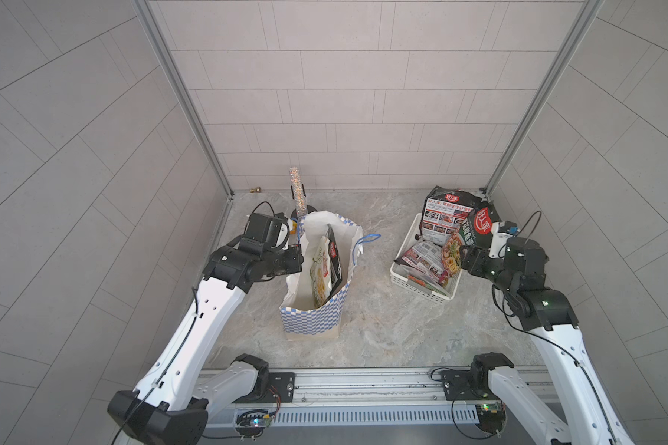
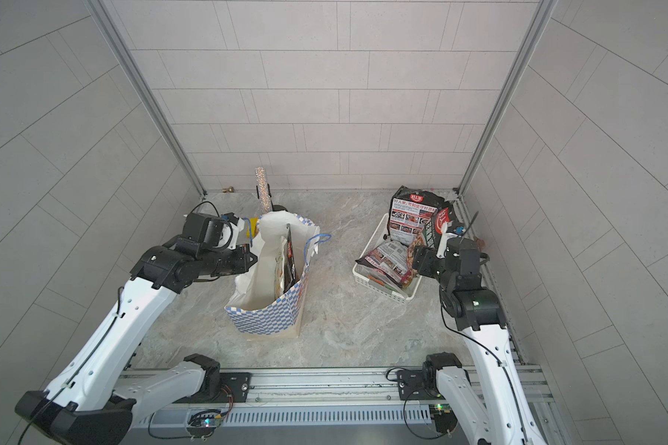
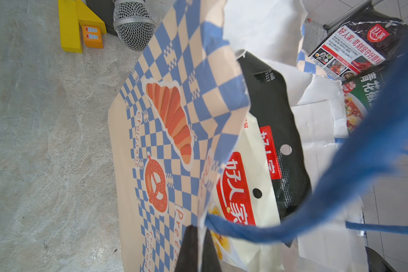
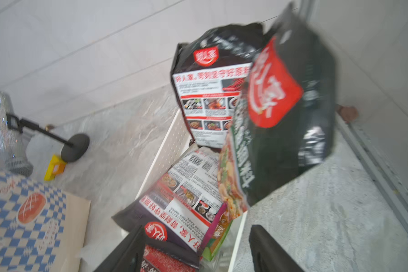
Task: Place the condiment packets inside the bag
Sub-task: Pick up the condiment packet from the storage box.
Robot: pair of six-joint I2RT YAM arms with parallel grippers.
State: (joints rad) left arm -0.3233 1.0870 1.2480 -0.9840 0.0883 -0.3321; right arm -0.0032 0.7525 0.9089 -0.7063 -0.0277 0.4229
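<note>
Grey tiled walls enclose a marbled counter (image 1: 382, 327).

Top views: in both top views the bag (image 1: 317, 319) (image 2: 267, 319) stands upright and open near the counter's middle. A cream packet (image 1: 320, 275) and a black packet (image 1: 334, 258) stand on edge inside it. The left claw (image 1: 297, 262) sits at the bag's left rim. The right claw (image 1: 464, 256) is at the right edge of a white perforated basket (image 1: 421, 293), well apart from the bag. The other condiment packets (image 1: 446, 215) are in that basket.

Left wrist view: the left claw (image 3: 199, 240) is closed on the paper rim of the bag (image 3: 174, 94), beside a blue cord handle (image 3: 339, 188). The cream packet (image 3: 245, 188) and the black packet (image 3: 280, 117) lie just inside that rim.

Right wrist view: the right claw (image 4: 197, 228) has its fingers (image 4: 127, 252) spread wide and grips nothing. A flat packet (image 4: 186, 195) lies in the basket (image 4: 170, 146), just beyond the gap between the fingers. A green packet (image 4: 280, 129), blurred, leans tilted farther out, apart from both fingers.
</note>
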